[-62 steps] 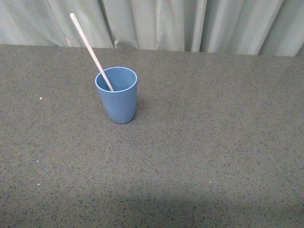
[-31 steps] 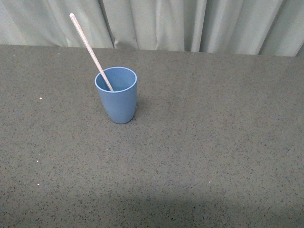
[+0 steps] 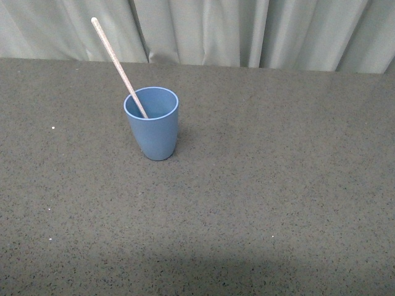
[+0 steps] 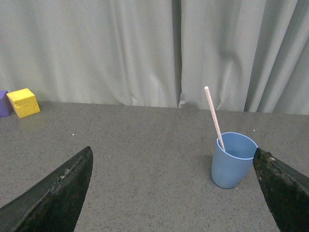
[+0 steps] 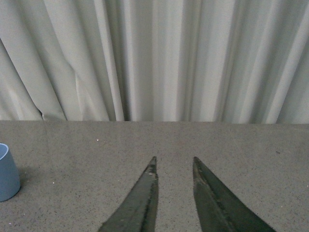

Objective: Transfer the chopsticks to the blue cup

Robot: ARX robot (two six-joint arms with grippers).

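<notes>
The blue cup (image 3: 152, 123) stands upright on the dark speckled table. The chopstick (image 3: 117, 63) stands in it, leaning up and to the left over the rim. Neither arm shows in the front view. In the left wrist view the cup (image 4: 233, 160) with the chopstick (image 4: 213, 117) stands ahead, close to one finger; my left gripper (image 4: 172, 152) is wide open and empty. In the right wrist view my right gripper (image 5: 174, 160) is open a little and empty over bare table; an edge of the cup (image 5: 7, 172) shows far to one side.
A pale curtain (image 3: 247, 31) hangs along the table's far edge. A yellow cube (image 4: 23, 102) and part of a purple block (image 4: 3, 103) sit by the curtain in the left wrist view.
</notes>
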